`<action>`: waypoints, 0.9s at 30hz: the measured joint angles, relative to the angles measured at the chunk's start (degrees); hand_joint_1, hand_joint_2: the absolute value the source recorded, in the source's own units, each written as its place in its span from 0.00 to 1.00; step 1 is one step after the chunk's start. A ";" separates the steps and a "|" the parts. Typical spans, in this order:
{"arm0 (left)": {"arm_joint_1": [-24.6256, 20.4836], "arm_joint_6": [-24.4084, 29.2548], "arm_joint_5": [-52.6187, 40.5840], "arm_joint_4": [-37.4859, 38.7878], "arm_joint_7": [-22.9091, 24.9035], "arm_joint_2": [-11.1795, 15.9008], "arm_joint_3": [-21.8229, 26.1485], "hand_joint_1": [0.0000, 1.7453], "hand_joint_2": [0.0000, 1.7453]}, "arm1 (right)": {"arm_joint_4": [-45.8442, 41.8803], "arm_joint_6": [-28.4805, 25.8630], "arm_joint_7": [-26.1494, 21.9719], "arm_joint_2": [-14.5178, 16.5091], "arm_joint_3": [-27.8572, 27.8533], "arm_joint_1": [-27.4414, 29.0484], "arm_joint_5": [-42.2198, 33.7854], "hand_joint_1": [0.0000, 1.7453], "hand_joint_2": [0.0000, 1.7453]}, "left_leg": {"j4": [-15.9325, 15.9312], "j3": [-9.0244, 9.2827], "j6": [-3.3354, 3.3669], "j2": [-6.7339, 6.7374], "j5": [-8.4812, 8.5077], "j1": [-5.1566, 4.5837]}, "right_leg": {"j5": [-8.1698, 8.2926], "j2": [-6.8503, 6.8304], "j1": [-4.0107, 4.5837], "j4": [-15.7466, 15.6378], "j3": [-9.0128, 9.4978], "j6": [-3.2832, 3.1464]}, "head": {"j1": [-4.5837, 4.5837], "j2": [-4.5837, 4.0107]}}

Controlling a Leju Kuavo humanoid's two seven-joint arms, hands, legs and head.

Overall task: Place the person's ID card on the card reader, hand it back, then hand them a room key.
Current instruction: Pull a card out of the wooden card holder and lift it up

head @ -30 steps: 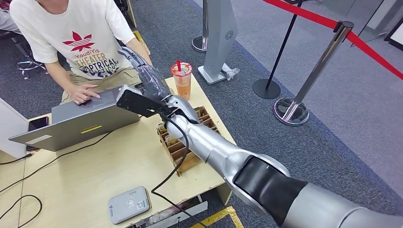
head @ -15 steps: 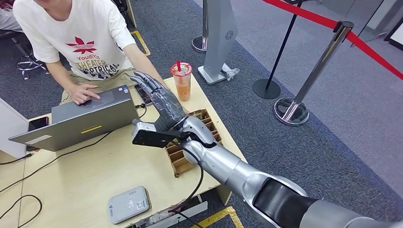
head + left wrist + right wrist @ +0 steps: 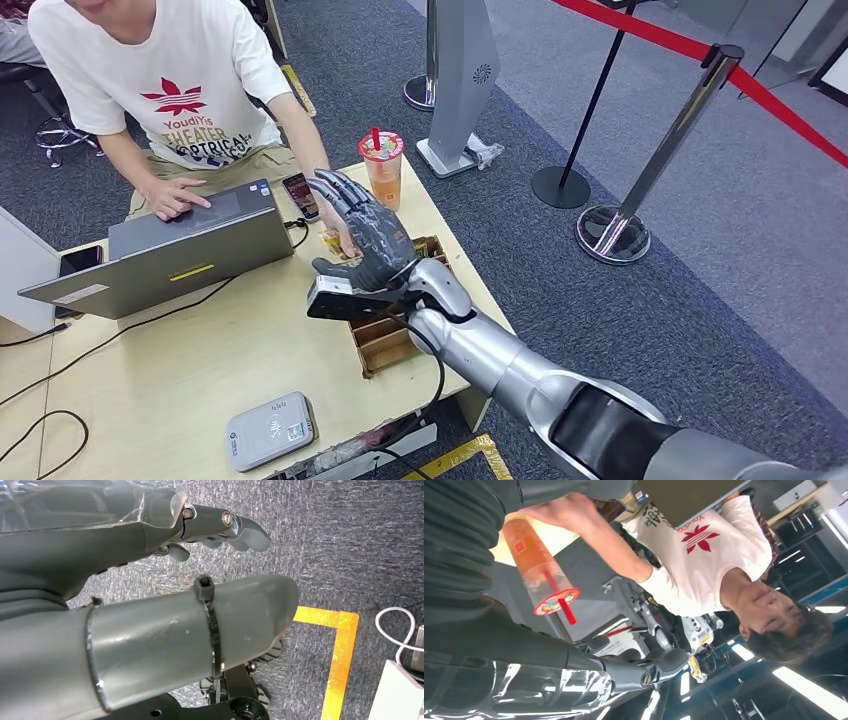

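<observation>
Nearest, the card reader (image 3: 271, 431) sits at the table's (image 3: 190, 370) near edge, well left of the right hand (image 3: 365, 235). That hand hovers spread over the cardboard organizer (image 3: 385, 335), just beside the person's hand (image 3: 335, 232). Can't spot the ID card.

Our right arm (image 3: 520, 370) reaches forward and up, its hand (image 3: 365, 230) raised with fingers (image 3: 335, 188) spread and holding nothing. Our left hand (image 3: 150, 580) hangs low, fingers loosely apart, also holding nothing.
</observation>
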 joint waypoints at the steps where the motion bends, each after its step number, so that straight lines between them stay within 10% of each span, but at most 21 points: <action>1: 0.00 0.00 0.00 0.00 0.00 0.00 0.02 0.00 0.00 | 0.03 -0.35 0.08 -0.13 -0.05 0.14 0.44 0.14 1.00 | 0.00 0.00 0.00 0.00 0.00 0.00 | 0.00 0.00 0.00 0.00 0.00 0.00 | 0.00 0.00; 27: 0.10 0.26 0.46 0.00 0.02 -0.30 1.46 0.00 0.00 | -9.49 -1.87 6.99 -6.34 -3.88 9.17 14.31 0.26 1.00 | 0.00 -0.02 0.01 -0.03 -0.02 0.00 | -0.01 -0.02 0.00 -0.01 -0.01 0.00 | 0.00 0.00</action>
